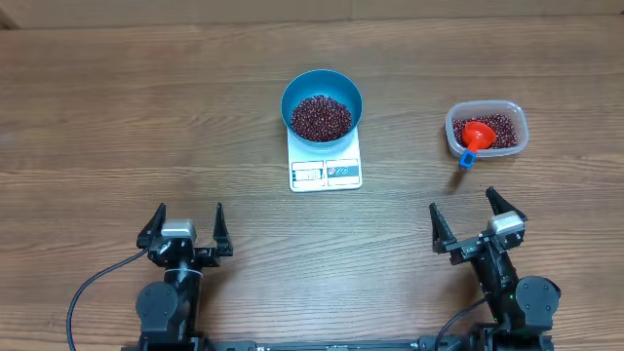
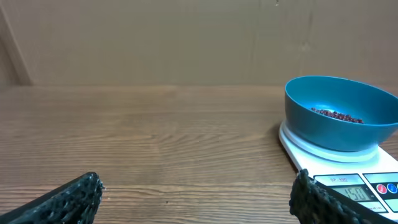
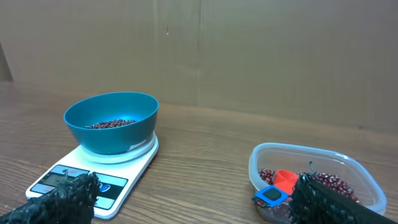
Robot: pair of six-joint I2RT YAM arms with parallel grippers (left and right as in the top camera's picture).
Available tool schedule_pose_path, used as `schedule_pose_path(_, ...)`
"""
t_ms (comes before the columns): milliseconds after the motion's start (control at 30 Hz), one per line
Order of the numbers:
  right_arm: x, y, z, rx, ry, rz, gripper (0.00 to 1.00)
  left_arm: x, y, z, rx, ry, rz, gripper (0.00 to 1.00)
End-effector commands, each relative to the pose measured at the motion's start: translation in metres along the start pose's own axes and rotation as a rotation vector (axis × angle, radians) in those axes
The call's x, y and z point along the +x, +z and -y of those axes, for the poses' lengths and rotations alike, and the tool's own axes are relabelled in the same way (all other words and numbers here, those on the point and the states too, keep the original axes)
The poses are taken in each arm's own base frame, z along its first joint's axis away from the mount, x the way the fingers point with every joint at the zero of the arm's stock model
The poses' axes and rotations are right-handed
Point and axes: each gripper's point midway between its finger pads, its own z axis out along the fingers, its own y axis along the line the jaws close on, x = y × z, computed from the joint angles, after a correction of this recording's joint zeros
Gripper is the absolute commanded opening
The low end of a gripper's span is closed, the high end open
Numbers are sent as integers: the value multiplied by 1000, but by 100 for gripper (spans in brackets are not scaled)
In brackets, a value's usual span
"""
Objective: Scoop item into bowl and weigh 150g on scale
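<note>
The blue bowl [image 1: 322, 103] stands on the white scale [image 1: 326, 172] at the table's middle back, with a heap of dark red-brown beans [image 1: 321, 117] inside. The bowl [image 2: 339, 113] and scale [image 2: 348, 186] show at the right of the left wrist view, and the bowl [image 3: 112, 121] and scale [image 3: 93, 174] at the left of the right wrist view. My left gripper [image 1: 185, 226] rests open near the front left, nothing between its fingers. Near the front right my right gripper [image 1: 476, 216] also stands open and empty.
A clear plastic tub [image 1: 487, 130] with more beans sits at the back right. An orange scoop [image 1: 477, 134] with a blue handle end [image 1: 467, 159] lies in it, the handle over the rim. In the right wrist view the tub [image 3: 314, 180] lies just ahead.
</note>
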Motion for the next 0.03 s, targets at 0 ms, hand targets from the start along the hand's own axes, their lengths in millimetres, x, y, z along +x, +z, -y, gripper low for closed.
schedule_pose_path(0, 2, 0, 0, 4, 2, 3, 100, 0, 0, 1, 5, 18, 6, 100)
